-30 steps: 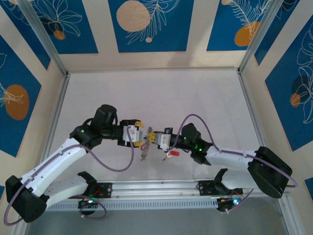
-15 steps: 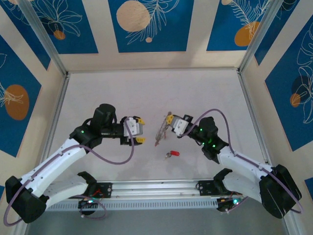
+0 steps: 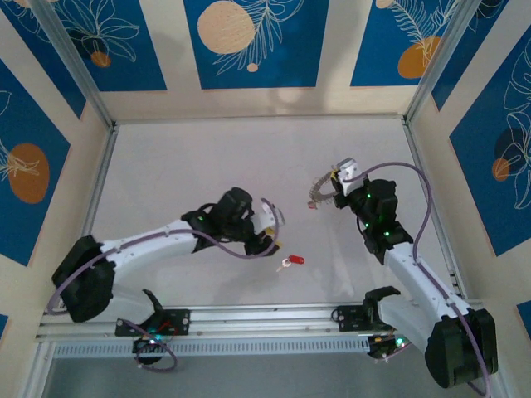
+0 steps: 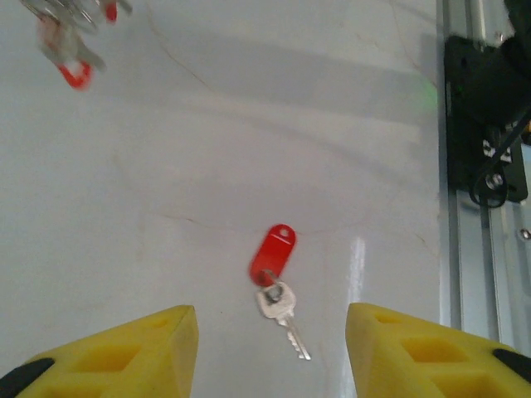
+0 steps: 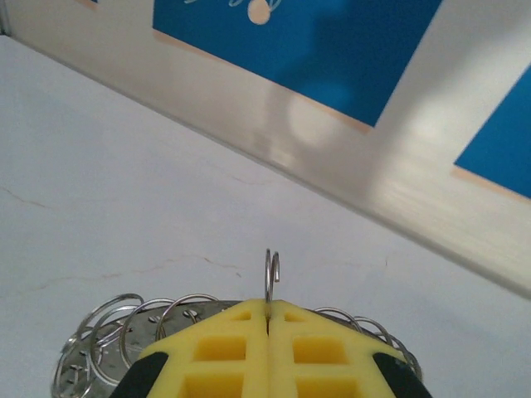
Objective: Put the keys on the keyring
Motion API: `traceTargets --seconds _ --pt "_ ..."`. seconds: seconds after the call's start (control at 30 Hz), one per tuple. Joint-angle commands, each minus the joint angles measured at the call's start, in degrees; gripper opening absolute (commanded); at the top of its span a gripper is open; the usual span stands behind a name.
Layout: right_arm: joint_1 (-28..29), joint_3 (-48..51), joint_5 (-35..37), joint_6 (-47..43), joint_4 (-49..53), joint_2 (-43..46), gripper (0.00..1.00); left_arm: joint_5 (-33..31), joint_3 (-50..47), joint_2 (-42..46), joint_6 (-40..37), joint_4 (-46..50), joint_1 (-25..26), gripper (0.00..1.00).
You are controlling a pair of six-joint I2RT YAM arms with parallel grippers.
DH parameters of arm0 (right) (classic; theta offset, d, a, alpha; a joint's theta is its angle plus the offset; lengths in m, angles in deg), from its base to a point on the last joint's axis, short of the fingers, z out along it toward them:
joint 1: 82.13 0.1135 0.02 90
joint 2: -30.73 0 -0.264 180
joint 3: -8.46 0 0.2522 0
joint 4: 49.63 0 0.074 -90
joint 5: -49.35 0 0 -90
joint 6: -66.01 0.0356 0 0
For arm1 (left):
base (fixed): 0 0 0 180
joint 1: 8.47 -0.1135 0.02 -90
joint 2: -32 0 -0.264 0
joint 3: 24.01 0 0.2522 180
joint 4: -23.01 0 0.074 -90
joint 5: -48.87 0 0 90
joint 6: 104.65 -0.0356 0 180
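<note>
One small silver key [image 4: 280, 308] with a red plastic tag [image 4: 273, 251] lies flat on the white table. My left gripper [image 4: 272, 325] hovers just short of it, open, its yellow fingers [image 4: 158, 344] spread to either side. From above, that key [image 3: 290, 261] lies just right of the left gripper [image 3: 272, 230]. My right gripper [image 5: 268, 305] is shut on a thin wire loop [image 5: 271, 269] of the keyring [image 5: 116, 332], a grey plate edged with several wire rings. It holds the keyring [image 3: 318, 196] up at the back right, with red-headed keys [image 4: 73, 70] dangling, blurred.
The metal rail [image 3: 265, 319] and arm bases run along the near edge. Patterned walls [image 3: 249, 41] enclose the white table [image 3: 207, 157] at the back and sides. In the left wrist view the rail and a black mount [image 4: 485, 124] lie to the right.
The right arm carried the keyring away from the centre to the back right. The left arm swung right and down over the key on the table, its jaws narrowing.
</note>
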Motion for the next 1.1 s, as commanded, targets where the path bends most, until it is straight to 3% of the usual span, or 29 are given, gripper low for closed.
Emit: traceTargets --seconds 0.0,0.23,0.4,0.67,0.8,1.07 --pt "-1.3 -1.1 -2.5 3.4 3.2 2.1 0.0 -3.9 3.3 -3.2 3.0 1.6 3.9 0.49" --pt "-2.4 0.8 -4.5 6.5 3.2 3.9 0.0 -10.7 8.3 -12.5 2.7 5.9 7.4 0.47" --pt "-2.4 3.3 -4.9 9.2 4.4 7.3 0.0 -9.7 13.1 -19.0 4.1 11.5 8.8 0.41" --pt "-2.5 4.5 -5.1 7.6 6.3 10.6 0.0 -9.2 15.5 -23.2 4.7 14.3 9.7 0.32" --pt "-2.6 5.4 -5.4 8.4 4.0 10.5 0.0 -8.8 17.3 -24.7 4.5 16.0 9.7 0.32" --pt "-2.6 5.0 -7.2 8.8 3.7 11.0 0.0 -16.9 19.4 -26.5 6.9 17.5 9.6 0.34"
